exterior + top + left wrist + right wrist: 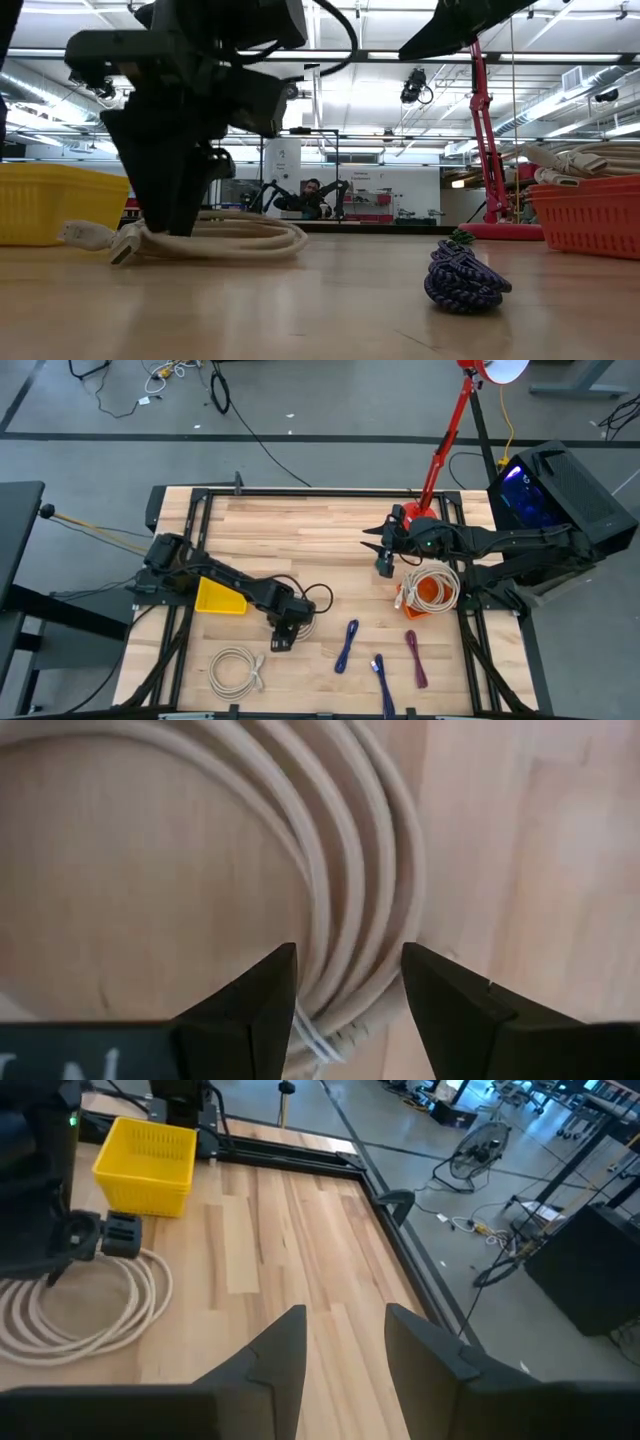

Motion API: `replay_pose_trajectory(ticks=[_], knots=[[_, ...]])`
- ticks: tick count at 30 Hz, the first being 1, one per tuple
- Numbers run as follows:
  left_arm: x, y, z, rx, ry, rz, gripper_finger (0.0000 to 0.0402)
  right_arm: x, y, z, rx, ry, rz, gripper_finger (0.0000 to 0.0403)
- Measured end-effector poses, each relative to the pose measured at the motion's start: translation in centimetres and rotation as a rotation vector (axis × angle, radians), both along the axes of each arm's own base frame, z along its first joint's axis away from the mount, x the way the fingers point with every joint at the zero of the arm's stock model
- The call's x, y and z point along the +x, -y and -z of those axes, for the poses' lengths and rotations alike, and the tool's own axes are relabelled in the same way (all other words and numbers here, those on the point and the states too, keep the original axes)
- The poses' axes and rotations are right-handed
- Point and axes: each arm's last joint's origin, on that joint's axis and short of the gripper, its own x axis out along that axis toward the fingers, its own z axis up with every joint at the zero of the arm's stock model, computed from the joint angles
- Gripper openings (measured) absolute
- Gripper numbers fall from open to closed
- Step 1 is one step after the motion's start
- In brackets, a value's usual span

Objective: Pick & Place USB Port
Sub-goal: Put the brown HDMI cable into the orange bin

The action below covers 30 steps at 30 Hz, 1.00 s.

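The left gripper (283, 638) is down at the wooden table (300, 540), its two dark fingers (262, 1005) spread apart and straddling several strands of a coiled cream cable (340, 920); the strands pass between the tips, but whether the pads touch them cannot be told. In the low view this cable (215, 238) lies flat on the tabletop beneath the arm, its connector end (85, 235) poking out to one side. Just beside the left arm sits a yellow basket (218, 597). The right gripper (385, 555) hangs above bare wood near the far side of the table, fingers (285, 1350) parted and holding nothing. An orange basket (425, 600) near it holds another cream coil. Purple cables (347, 645) lie nearer the front edge, and a second cream coil (237, 670) lies at the front left.
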Motion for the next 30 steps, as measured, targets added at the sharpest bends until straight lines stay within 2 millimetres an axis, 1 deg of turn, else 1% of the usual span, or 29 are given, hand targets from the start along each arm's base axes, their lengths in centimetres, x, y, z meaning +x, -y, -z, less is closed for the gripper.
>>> replay_pose_trajectory(ticks=[6,8,9,10,12,13,14,18,21,25,30], knots=[[0.4,0.0,1.5,0.029,-0.023,0.033,0.0186,0.0,-0.1,0.0,0.007,0.003,-0.015,0.0139],[0.4,-0.1,1.8,0.053,-0.025,0.039,0.0170,0.0,-0.1,0.0,0.008,0.003,-0.015,0.0139],[0.4,-0.1,1.9,0.058,-0.025,0.042,0.0154,0.0,-0.1,0.0,0.008,0.003,-0.015,0.0139],[0.5,-0.2,1.9,0.059,-0.017,0.054,0.0130,0.0,-0.1,0.0,0.009,0.003,-0.015,0.0139],[0.8,-0.2,1.9,0.074,0.015,0.076,0.0063,0.0,-0.1,0.0,0.010,0.004,-0.014,0.0139],[0.9,-0.2,1.9,0.086,0.031,0.074,0.0037,0.0,-0.1,0.0,0.010,0.003,-0.014,0.0139],[1.0,-0.2,1.9,0.094,0.044,0.072,0.0031,0.0,-0.1,0.0,0.010,0.003,-0.014,0.0139],[1.4,-0.1,1.7,0.108,0.070,0.066,0.0031,0.0,-0.1,0.0,0.010,0.001,-0.014,0.0139],[1.7,0.2,0.9,0.150,0.073,0.071,0.0031,0.0,-0.1,0.1,0.010,-0.010,-0.012,0.0139],[2.0,0.4,-0.5,0.334,0.053,0.080,0.0031,-0.1,0.0,0.2,0.000,-0.026,0.011,0.0139],[2.6,0.0,-3.2,0.534,0.049,0.066,0.0031,-0.2,0.1,0.4,-0.013,-0.050,0.044,0.0139]])
